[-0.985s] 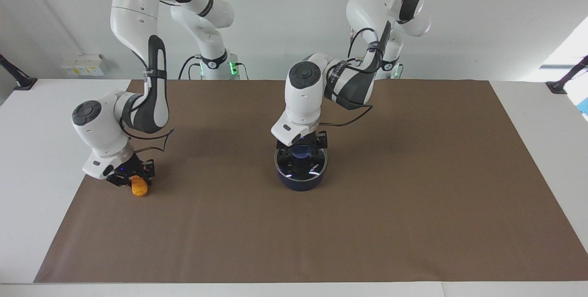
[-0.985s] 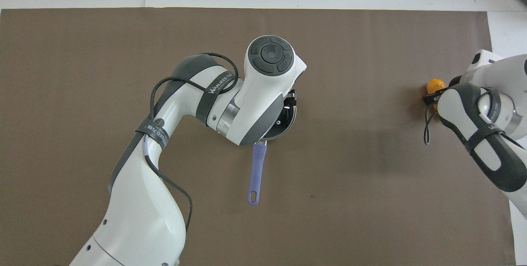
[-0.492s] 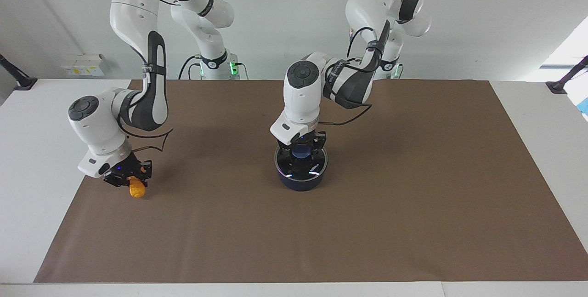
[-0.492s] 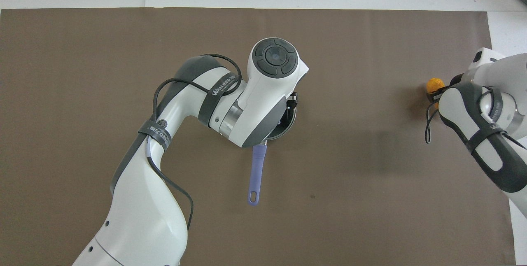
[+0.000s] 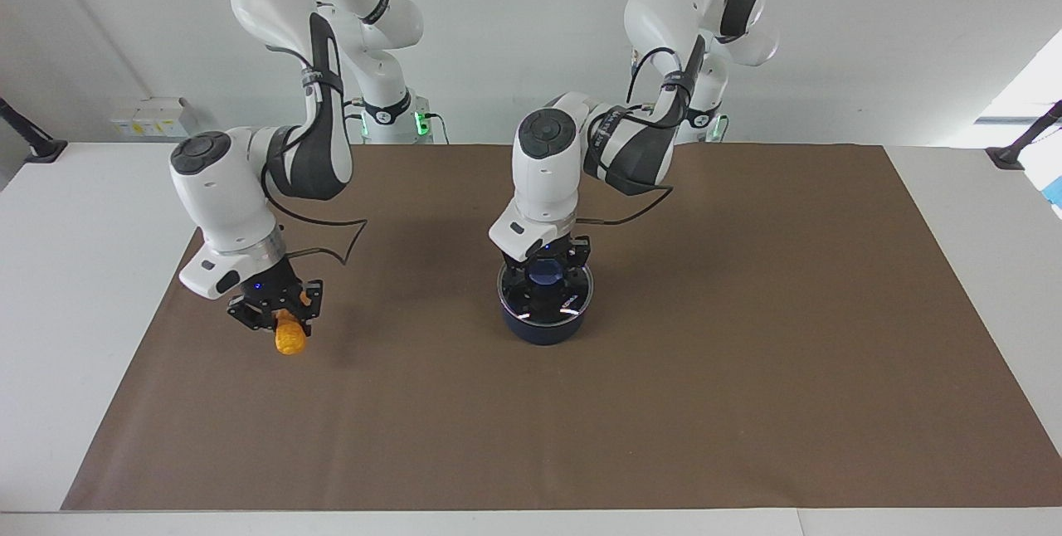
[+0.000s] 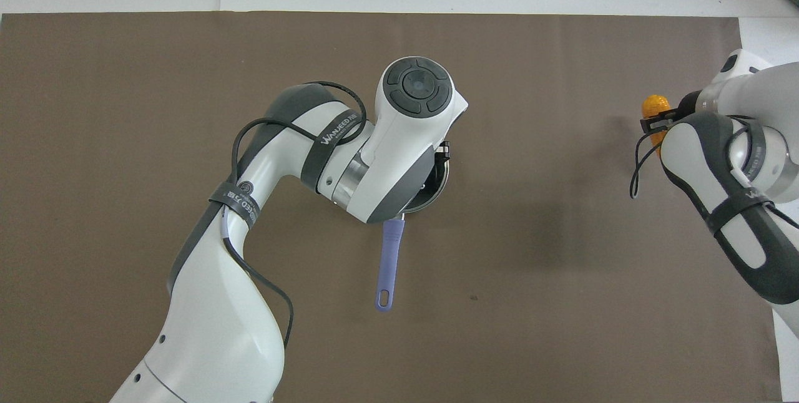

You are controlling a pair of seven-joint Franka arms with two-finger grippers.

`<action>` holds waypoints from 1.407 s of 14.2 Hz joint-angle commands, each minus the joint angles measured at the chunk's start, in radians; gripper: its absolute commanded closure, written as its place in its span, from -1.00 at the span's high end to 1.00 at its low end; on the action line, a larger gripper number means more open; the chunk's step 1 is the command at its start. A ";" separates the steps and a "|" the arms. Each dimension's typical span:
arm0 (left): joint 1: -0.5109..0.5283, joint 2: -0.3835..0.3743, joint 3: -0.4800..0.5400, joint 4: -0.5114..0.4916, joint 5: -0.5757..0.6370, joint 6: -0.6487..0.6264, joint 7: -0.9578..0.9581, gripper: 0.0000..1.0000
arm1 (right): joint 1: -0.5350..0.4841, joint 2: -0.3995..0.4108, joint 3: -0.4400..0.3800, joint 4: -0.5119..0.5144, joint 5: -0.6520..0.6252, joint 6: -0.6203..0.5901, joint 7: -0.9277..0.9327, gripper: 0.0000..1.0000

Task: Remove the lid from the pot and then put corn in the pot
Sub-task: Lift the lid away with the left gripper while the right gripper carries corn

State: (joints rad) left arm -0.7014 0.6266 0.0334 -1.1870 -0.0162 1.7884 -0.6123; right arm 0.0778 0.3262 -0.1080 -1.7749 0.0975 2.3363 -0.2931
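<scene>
At the middle of the brown-covered tabletop [image 5: 747, 353] stands the small dark navy saucepan [image 5: 543, 327], its long straight blue handle [image 6: 388, 262] pointing toward the robots' edge. From overhead the left arm's white wrist hides nearly all of the pot and of the round clear glass lid with a thin metal rim [image 5: 545, 291]; only an arc of the rim [image 6: 439, 181] and the handle show there. In the facing view the handle is hidden by the pot and the arm. The left gripper [image 5: 545, 275] sits on the lid, its fingers [image 5: 569, 258] clamped on either side of the blue central knob [image 5: 545, 271]. Against the frame of a second ago, the lid's rim stands slightly higher above the pot's wall, though whether it has fully parted from the pot cannot be made out.

Toward the right arm's end of the tabletop, the right gripper [image 5: 282, 319] holds the small yellow-orange corn cob [image 5: 289, 341] in the air, its fingers closed around the cob's middle, which they cover. From overhead the right wrist is cut off at the picture's edge and the corn [image 6: 655, 106] shows on both sides of the fingers. Since the earlier frames this gripper has risen and moved inward from the tabletop's end toward the pot, carrying the corn; its shadow [image 5: 332, 353] now lies apart on the brown cover.
</scene>
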 commanded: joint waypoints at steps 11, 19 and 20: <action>0.281 -0.221 0.016 -0.129 -0.021 -0.076 0.417 -1.00 | 0.287 -0.033 -0.006 0.128 -0.070 -0.251 0.547 -1.00; 0.483 -0.321 0.016 -0.295 -0.021 -0.060 0.759 -1.00 | 0.473 0.152 0.001 0.416 -0.117 -0.410 0.854 -1.00; 0.506 -0.337 0.016 -0.315 -0.021 -0.055 0.785 -1.00 | 0.490 0.181 0.001 0.442 -0.116 -0.408 0.871 -1.00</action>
State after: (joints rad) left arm -0.2320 0.3668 0.0573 -1.4098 -0.0263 1.7124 0.1133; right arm 0.5496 0.4148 -0.1044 -1.4501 -0.0016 1.9619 0.5333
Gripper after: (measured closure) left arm 0.348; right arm 0.612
